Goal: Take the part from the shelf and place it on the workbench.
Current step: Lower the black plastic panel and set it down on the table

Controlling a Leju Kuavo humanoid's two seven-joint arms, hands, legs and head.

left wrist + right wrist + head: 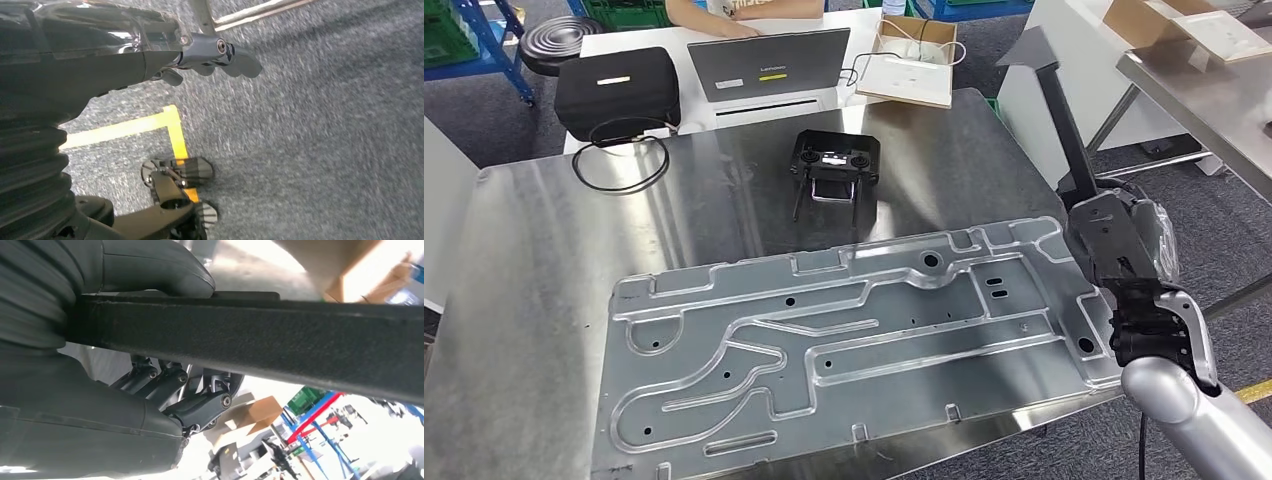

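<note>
One large stamped sheet-metal panel (844, 345) lies flat on the steel workbench (534, 300), its long axis running side to side. Beside its right end, the right hand (1114, 245) rises from a silver forearm, thumb (150, 265) and fingers (200, 407) clamped around a long black matte bar (1064, 120) pointing up and away. The left hand (210, 55) hangs over grey carpet (325, 150), fingers loosely curled, holding nothing.

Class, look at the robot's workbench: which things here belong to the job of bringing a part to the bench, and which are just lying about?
Belong to the job:
- black bar-shaped part, gripped by the right hand
- workbench

Just lying about:
- large stamped metal panel
- black controller
- black cable loop
- laptop
- black case
</note>
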